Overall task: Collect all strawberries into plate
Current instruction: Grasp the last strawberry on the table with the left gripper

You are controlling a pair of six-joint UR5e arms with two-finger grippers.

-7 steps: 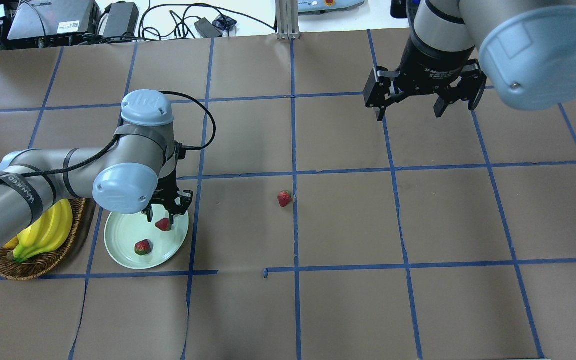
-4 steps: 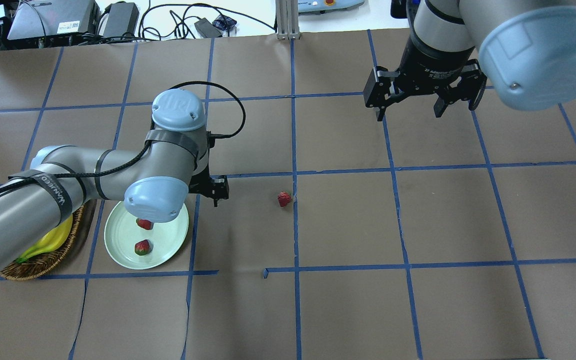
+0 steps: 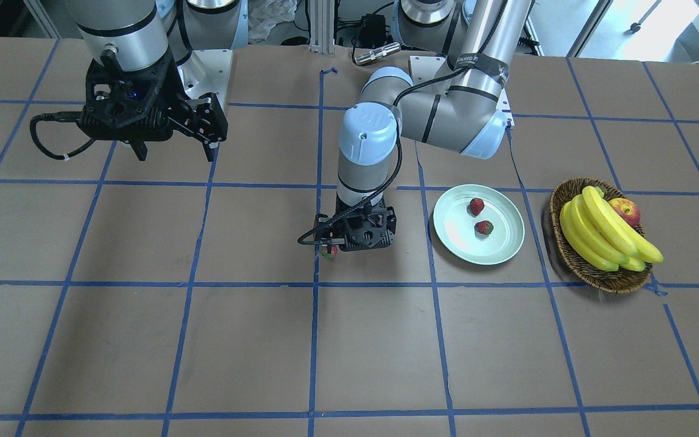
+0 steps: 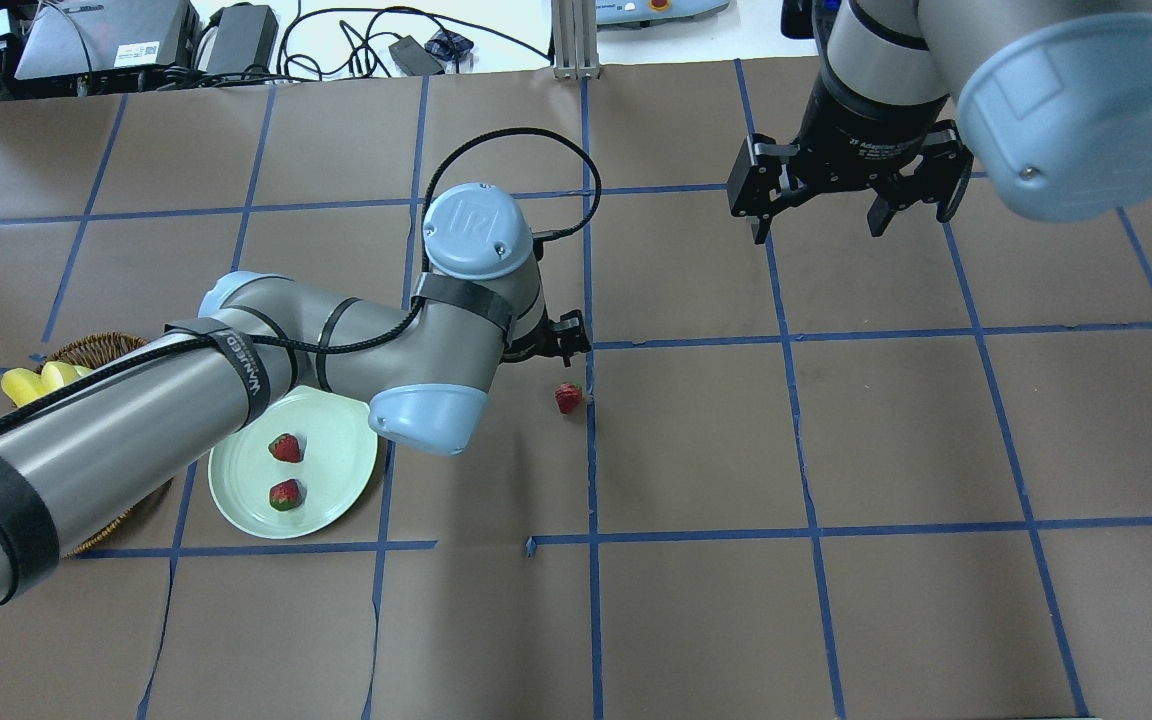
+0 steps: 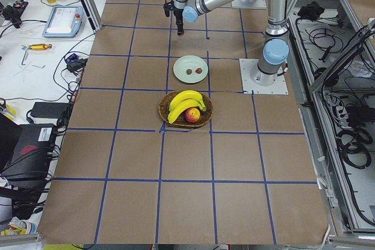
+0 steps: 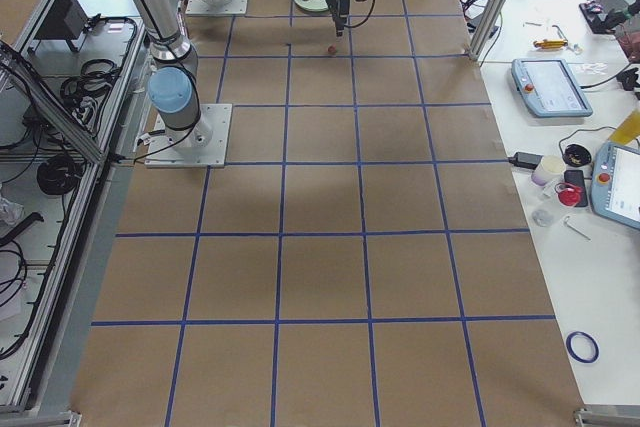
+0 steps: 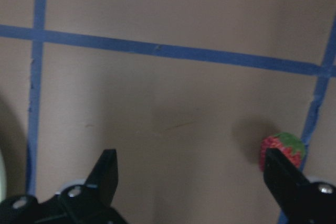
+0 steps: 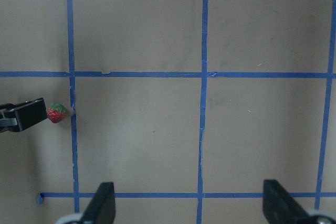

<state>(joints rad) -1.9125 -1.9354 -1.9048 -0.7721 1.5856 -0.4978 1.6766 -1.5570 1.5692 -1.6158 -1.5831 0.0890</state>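
Two strawberries [image 4: 285, 447] [image 4: 285, 494] lie on the pale green plate [image 4: 336, 480]. A third strawberry [image 4: 568, 397] lies on the brown paper beside a blue tape line. My left gripper [image 3: 357, 244] is open and empty, low over the table right by that berry. In the left wrist view the berry [image 7: 283, 148] sits at the right finger [image 7: 286, 179], off the centre of the gap. My right gripper [image 4: 821, 220] is open and empty, raised at the far right. The loose berry also shows in its wrist view [image 8: 56, 113].
A brown wicker basket [image 3: 568, 255] with bananas [image 3: 604, 233] and an apple [image 3: 625, 210] stands beyond the plate, at the robot's left. My left arm [image 4: 136, 420] covers most of it in the overhead view. Blue tape lines grid the brown paper.
My left gripper has left a strawberry on the plate and moved right, from over the plate to the loose berry near the centre line. The right arm has not moved.
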